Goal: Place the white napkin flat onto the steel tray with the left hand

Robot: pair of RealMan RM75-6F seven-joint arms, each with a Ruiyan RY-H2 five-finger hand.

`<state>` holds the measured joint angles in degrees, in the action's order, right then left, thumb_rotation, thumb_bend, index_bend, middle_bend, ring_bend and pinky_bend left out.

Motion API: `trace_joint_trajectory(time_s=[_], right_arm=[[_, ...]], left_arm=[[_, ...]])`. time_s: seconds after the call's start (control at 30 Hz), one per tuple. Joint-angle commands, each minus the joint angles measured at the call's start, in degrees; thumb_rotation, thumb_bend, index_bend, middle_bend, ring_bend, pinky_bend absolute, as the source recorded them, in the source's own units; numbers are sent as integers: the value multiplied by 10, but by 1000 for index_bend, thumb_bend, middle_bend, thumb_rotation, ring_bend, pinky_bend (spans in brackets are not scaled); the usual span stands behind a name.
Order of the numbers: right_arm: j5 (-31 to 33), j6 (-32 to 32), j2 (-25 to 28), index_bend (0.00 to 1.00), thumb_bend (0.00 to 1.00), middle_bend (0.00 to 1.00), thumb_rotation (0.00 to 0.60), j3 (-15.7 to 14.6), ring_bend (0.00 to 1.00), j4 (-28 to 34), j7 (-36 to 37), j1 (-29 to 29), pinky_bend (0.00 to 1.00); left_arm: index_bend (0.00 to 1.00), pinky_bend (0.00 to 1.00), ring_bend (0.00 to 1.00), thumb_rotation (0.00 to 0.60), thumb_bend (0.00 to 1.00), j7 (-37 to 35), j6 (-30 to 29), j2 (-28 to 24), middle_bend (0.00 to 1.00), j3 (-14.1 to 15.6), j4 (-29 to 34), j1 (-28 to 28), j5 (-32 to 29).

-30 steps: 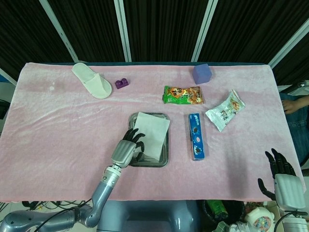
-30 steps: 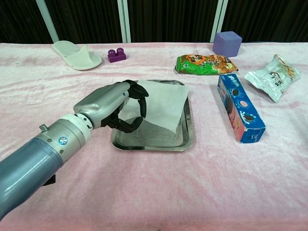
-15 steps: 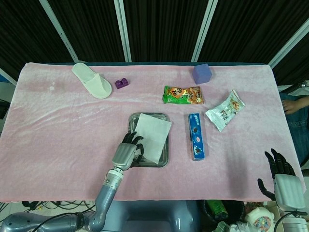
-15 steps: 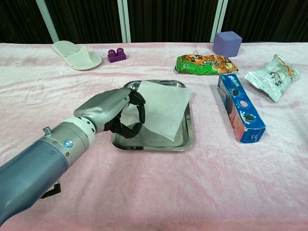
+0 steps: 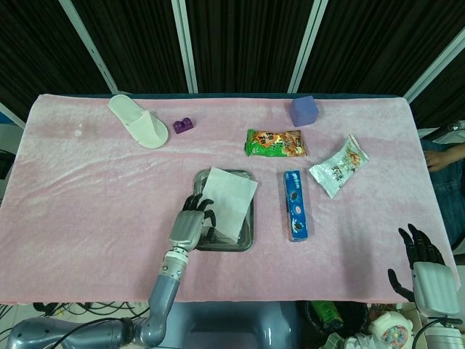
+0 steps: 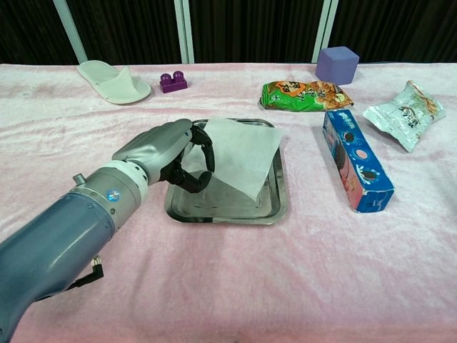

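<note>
The white napkin (image 5: pixel 229 201) (image 6: pixel 239 153) is held over the steel tray (image 5: pixel 247 241) (image 6: pixel 278 207), its left edge pinched in the curled fingers of the left hand (image 5: pixel 190 222) (image 6: pixel 168 152). A blue cookie box (image 5: pixel 295 205) lies at 3 o'clock of the tray. The right hand (image 5: pixel 421 265) is seen at the table's 4 o'clock corner, fingers spread.

Setting: my test bench in a lab. Pink cloth (image 5: pixel 87 211) over table, dark slatted panels (image 5: pixel 247 43) at twelve o'clock, assorted unrelated props (image 5: pixel 275 142) laid out.
</note>
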<state>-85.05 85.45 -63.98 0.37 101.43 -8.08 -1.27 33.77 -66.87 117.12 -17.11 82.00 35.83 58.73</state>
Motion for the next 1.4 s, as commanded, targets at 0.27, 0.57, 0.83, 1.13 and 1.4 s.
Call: trace_joint_trajectory(time_s=[0.27, 0.57, 0.83, 1.13, 1.4], right_arm=[[1, -1, 0, 0, 308, 0, 600, 0, 49, 0, -1, 0, 161], [0, 0, 1, 0, 308, 0, 600, 0, 48, 0, 0, -1, 161], [2, 0, 1, 0, 308, 0, 600, 0, 49, 1, 0, -1, 161], [1, 0, 2, 0, 309, 0, 600, 0, 49, 1, 1, -1, 160], [3, -1, 3, 0, 309, 0, 600, 0, 49, 2, 1, -2, 161]], left_arm=[[531, 0, 0, 600, 429, -28, 15, 16, 183, -16, -17, 19, -13], [488, 0, 0, 600, 400, -21, 13, 15, 180, -9, -5, 22, -28], [487, 0, 0, 600, 395, -29, 15, 20, 180, -8, -1, 26, -34], [487, 0, 0, 600, 392, -31, 20, 28, 178, -10, 4, 29, -58], [417, 0, 0, 600, 392, -43, 21, 25, 174, -13, 15, 33, -56]])
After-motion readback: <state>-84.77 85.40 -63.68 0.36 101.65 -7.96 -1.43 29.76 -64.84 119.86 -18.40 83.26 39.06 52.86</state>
